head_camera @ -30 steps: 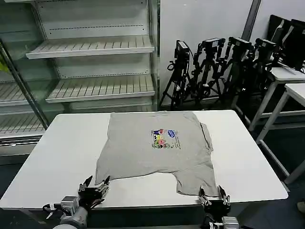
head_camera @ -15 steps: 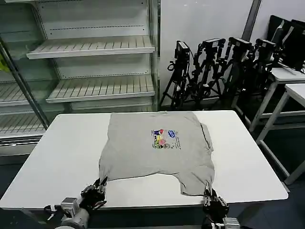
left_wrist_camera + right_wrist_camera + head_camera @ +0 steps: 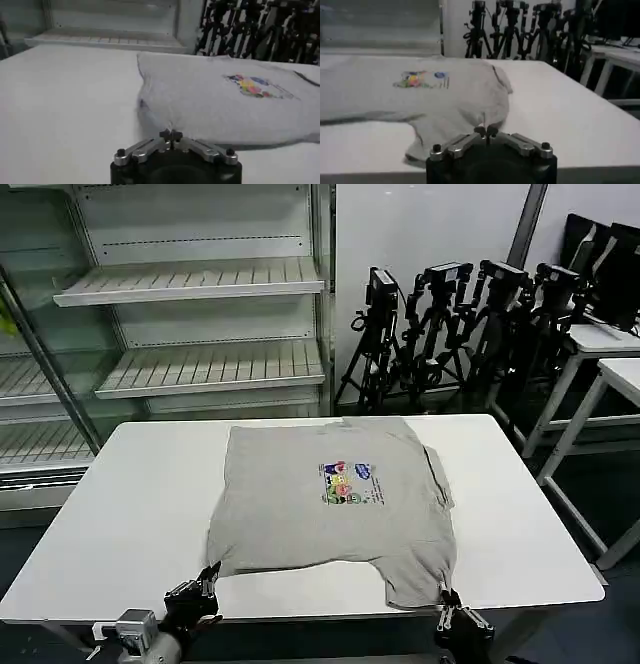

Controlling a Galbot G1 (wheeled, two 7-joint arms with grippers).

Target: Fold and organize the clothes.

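- Grey cotton T-shirt (image 3: pixel 335 494) lies on the white table (image 3: pixel 120 504) with its near edge lifted, centre to 5 o'clock, print up.
- Left gripper (image 3: pixel 171 135) at 7 o'clock, fingers pressed together on the near-left hem corner.
- Right gripper (image 3: pixel 486 132) at 5 o'clock, pinching the near-right corner, cloth tented between its tips.
- Light, limp and prone to stretch; it probably drags and wrinkles.
- Best hold: corners and hems, both sides evenly.

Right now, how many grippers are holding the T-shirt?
2. The left gripper is shut on the T-shirt at its near left corner; the right gripper is shut on its near right corner.
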